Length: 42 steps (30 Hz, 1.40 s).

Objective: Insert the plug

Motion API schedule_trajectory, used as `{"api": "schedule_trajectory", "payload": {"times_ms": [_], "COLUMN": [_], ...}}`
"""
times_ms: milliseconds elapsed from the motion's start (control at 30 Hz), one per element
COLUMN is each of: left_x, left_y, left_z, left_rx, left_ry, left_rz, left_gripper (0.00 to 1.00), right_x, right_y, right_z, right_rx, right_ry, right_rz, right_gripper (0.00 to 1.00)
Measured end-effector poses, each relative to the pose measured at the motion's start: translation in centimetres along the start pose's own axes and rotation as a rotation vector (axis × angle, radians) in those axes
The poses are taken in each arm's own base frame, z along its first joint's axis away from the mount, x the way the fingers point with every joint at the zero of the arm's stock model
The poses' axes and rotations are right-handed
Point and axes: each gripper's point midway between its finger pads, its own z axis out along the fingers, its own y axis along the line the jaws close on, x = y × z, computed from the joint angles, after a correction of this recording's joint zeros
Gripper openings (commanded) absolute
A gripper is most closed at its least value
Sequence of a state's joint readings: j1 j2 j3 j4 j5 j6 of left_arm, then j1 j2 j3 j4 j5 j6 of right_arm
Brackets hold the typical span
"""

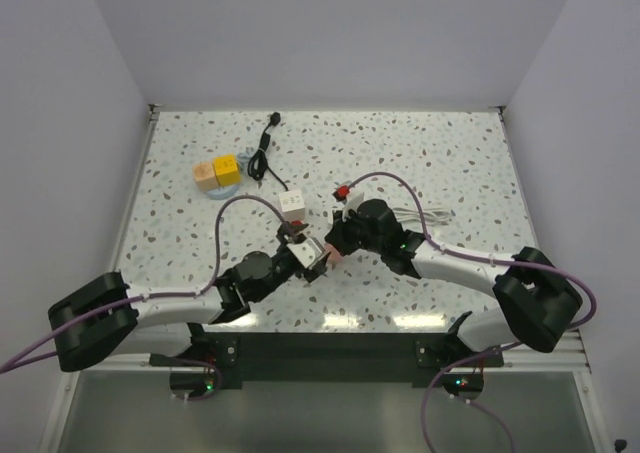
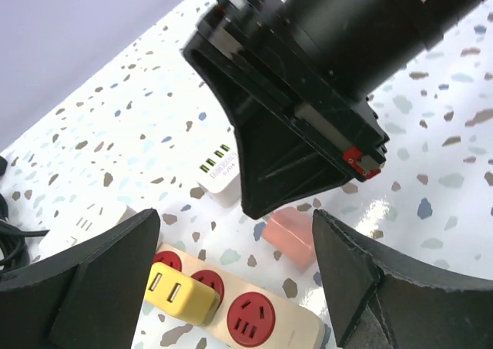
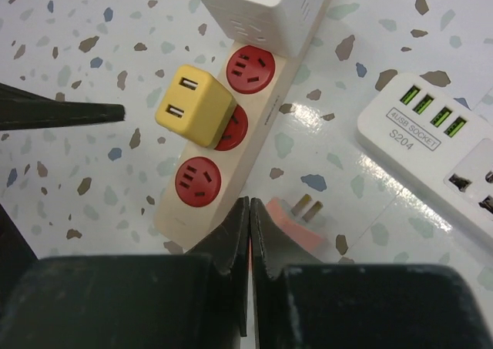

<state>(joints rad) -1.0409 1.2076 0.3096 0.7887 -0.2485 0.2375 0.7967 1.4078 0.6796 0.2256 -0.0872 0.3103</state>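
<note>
Plug not in yet. Pink plug [image 3: 296,224] lies loose mid-table toward the near edge, just beside the power strip [image 3: 263,124], prongs showing. Right gripper [image 3: 249,203]: tips pressed together right next to the plug, nothing between them. Left gripper [image 2: 235,233]: fingers apart, empty. Strip: yellow adapter [image 3: 192,106] in the middle red socket, white adapter [image 3: 262,6] at one end, end red socket [image 3: 198,181] free. My read: grasp, align and push-in all remain.
</note>
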Motion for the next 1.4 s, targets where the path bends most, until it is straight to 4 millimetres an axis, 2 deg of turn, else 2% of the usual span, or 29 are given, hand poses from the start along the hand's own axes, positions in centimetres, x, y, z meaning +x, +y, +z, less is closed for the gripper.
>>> {"api": "schedule_trajectory", "payload": {"times_ms": [133,200,300,333,400,433,600,733,933,1133,1300,1367,1400], "left_x": [-1.1,-1.0,-0.3,-0.1,0.3,0.4,0.9,0.8,0.2,0.1,0.2,0.4,0.4], "left_y": [0.7,0.8,0.9,0.9,1.1,1.1,1.1,0.5,-0.3,-0.9,-1.5,-1.8,-1.9], "left_z": [-0.9,-1.7,-2.8,-3.1,-3.9,-4.2,-4.8,-4.8,-5.0,-5.0,-5.0,-5.0,-5.1], "left_rx": [-0.03,-0.038,-0.042,-0.044,-0.054,-0.059,-0.063,-0.028,0.022,0.057,0.092,0.106,0.112], "left_ry": [-0.062,-0.08,-0.085,-0.088,-0.094,-0.098,-0.099,-0.106,-0.131,-0.137,-0.13,-0.123,-0.123], "left_rz": [-0.043,-0.07,-0.101,-0.114,-0.135,-0.147,-0.18,-0.179,-0.179,-0.178,-0.173,-0.171,-0.17], "left_gripper": [0.86,0.86,0.87,0.87,0.88,0.88,0.89,0.89,0.89,0.89,0.89,0.88,0.89], "right_x": [0.1,0.2,0.3,0.4,0.7,1.0,3.9,5.1,7.2,7.2,8.2,8.0,8.0], "right_y": [-0.3,-0.4,-0.5,-0.6,-1.0,-1.2,-3.1,-4.1,-4.9,-4.3,-4.4,-4.2,-4.2], "right_z": [0.0,-0.1,-0.1,-0.1,-0.1,-0.2,-0.6,-0.8,-1.4,-0.9,-0.1,0.2,0.3], "right_rx": [0.017,0.023,0.03,0.033,0.051,0.06,0.128,0.159,0.158,0.111,0.087,0.072,0.066], "right_ry": [0.005,0.014,0.021,0.023,0.026,0.032,0.087,0.111,0.144,0.135,0.158,0.152,0.148], "right_rz": [0.007,0.006,0.003,0.0,-0.008,-0.013,-0.031,-0.076,-0.125,-0.156,-0.192,-0.204,-0.212], "right_gripper": [0.0,0.01,0.24,0.36,0.47,0.57,0.67,0.75,0.76,0.78,0.78,0.75,0.67]}}
